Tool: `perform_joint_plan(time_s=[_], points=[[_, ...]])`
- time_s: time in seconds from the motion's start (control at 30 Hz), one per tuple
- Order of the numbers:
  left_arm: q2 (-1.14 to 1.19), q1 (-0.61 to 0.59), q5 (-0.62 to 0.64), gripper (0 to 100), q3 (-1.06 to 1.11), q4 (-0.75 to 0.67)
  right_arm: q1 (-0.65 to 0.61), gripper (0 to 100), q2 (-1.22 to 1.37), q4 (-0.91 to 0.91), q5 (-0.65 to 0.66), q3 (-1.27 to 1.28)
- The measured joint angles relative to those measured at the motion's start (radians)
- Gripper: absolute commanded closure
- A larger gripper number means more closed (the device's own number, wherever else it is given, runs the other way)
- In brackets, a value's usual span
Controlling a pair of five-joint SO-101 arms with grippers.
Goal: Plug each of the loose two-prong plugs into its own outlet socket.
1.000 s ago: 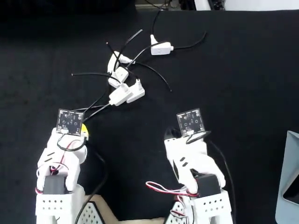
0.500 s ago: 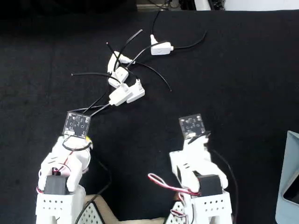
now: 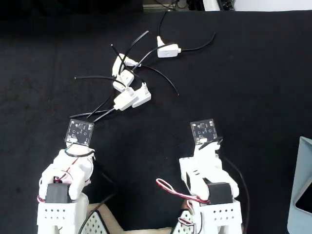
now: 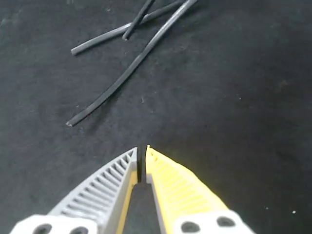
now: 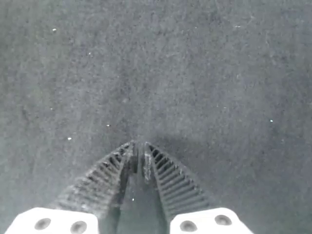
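**Status: Both Arms Tucked, Grippers Empty**

**High view.** White plugs [image 3: 127, 99] and sockets lie in a loose cluster on the black cloth [image 3: 253, 87], far side of the table, ahead of the left arm [image 3: 66, 173]. Black cords [image 3: 161, 75] fan out from the cluster and cross one another. One more plug [image 3: 168, 50] lies apart, farther back. Whether any pair is already mated cannot be told from this height. The right arm [image 3: 207, 170] and the left arm sit folded close to their bases, well apart from the cluster. This reads as a rest pose: neither arm is placed to pick anything. A grey bin [image 3: 303, 190] stands at the table's right edge.

**Left wrist view.** The left gripper [image 4: 141, 152] has its jaws pressed together with nothing between them. It points down at the cloth. Loose cord ends [image 4: 105, 97] lie just ahead of the tips, apart from them.

**Right wrist view.** The right gripper [image 5: 139, 146] has its jaws pressed together and holds nothing. It hangs low over bare cloth.

**Assessment.** Closed jaws suit a parked arm with no load. Any pick calls for spreading the jaws first and then reaching forward to the cluster.
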Motion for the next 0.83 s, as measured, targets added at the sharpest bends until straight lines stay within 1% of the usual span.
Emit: perform_joint_plan(time_s=[0.07, 0.2, 0.27, 0.83], points=[[0.000, -0.005, 0.000, 95, 0.000, 0.002, 0.000, 98.5, 0.000, 0.000, 0.000, 0.000], [0.000, -0.009, 0.002, 96, 0.000, 0.072, 0.000, 98.5, 0.000, 0.000, 0.000, 0.000], [0.000, -0.009, 0.002, 96, 0.000, 0.083, 0.000, 98.5, 0.000, 0.000, 0.000, 0.000], [0.000, -0.009, 0.002, 96, 0.000, 0.087, 0.000, 98.5, 0.000, 0.000, 0.000, 0.000]])
